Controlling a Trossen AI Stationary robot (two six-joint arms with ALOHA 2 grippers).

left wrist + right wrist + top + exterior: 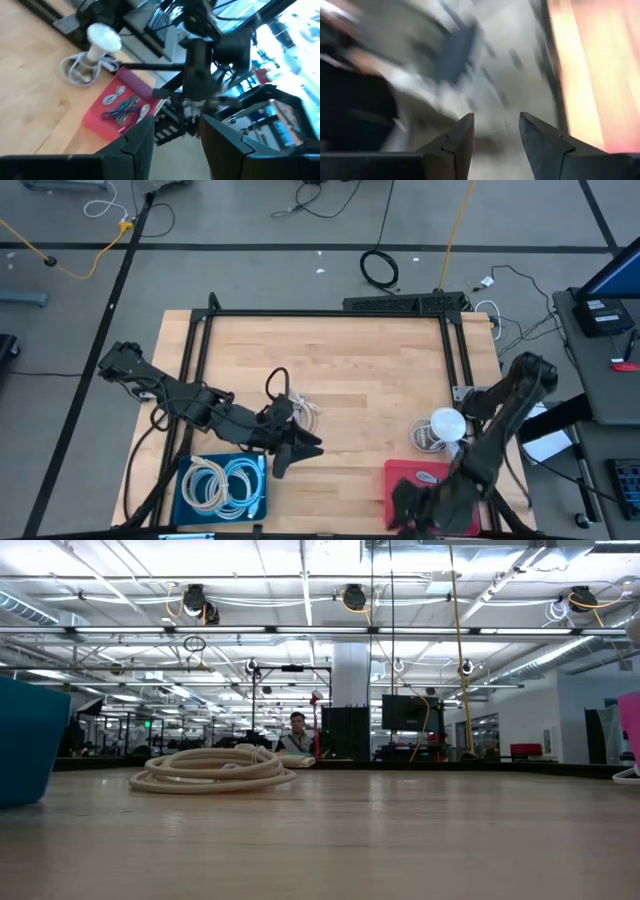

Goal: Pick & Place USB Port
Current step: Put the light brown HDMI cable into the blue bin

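A red bin (440, 473) sits at the table's near right edge; the left wrist view shows small white and coloured USB cables (123, 106) lying in it. A blue bin (187, 498) near the left front holds coiled white cables (224, 482). A loose white cable coil (301, 411) rests on the wood mid-table, also in the low view as the coil (214, 768). My left gripper (306, 448), open, hovers right of the blue bin and holds nothing (175, 125). My right gripper (405, 506) hangs open over the red bin's near left corner, empty (496, 120).
A white bulb-shaped object (446, 423) with a coiled cord stands just beyond the red bin. A black frame (330, 313) runs along the table's far and side edges. Bare wood lies between the two bins. A person (296, 734) shows far behind the table.
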